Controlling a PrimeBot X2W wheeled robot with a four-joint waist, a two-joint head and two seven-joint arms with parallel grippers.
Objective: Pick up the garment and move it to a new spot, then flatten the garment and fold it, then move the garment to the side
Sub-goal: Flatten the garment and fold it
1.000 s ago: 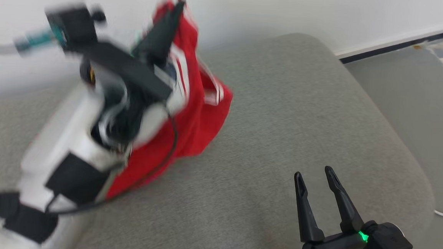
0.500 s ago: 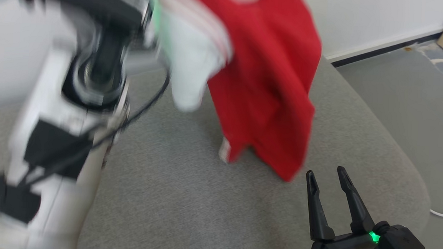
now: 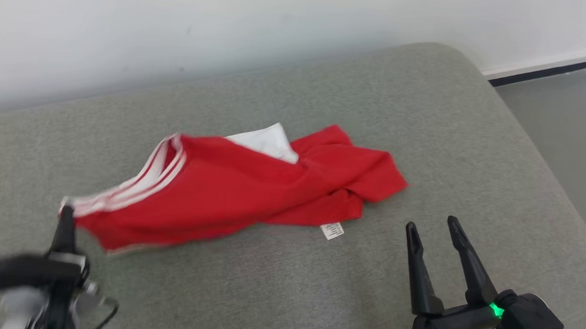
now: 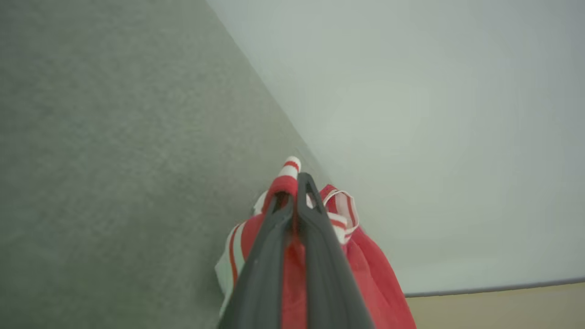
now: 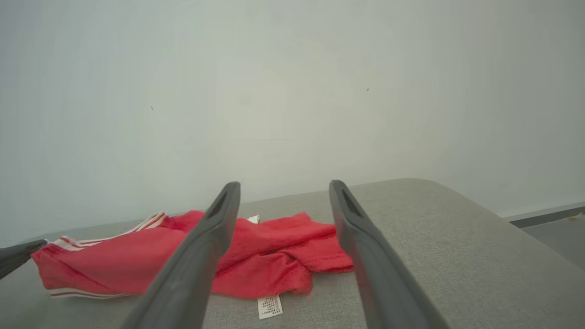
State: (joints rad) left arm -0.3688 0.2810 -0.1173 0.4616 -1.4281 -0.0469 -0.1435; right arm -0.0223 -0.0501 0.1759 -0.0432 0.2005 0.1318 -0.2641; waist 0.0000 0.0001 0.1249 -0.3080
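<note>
The garment [image 3: 230, 196] is red with white side stripes and a white inner patch. It lies crumpled and stretched out across the middle of the grey cushion [image 3: 316, 288]. My left gripper [image 3: 66, 212] is low at the garment's left end, shut on its striped corner. In the left wrist view the left gripper [image 4: 297, 183] pinches red and white fabric of the garment [image 4: 370, 260]. My right gripper [image 3: 432, 223] stands open just right of the garment, apart from it. Past the right gripper [image 5: 283, 185], the garment [image 5: 114, 265] lies ahead.
A white care label [image 3: 332, 231] sticks out from the garment's near edge. The cushion backs onto a pale wall [image 3: 230, 28]. Its rounded right end drops to grey floor [image 3: 575, 121]. Bare cushion lies in front of and right of the garment.
The left gripper, which held the garment hanging high, has swung down to the lower left. The garment now lies spread on the cushion. The right gripper has stayed put.
</note>
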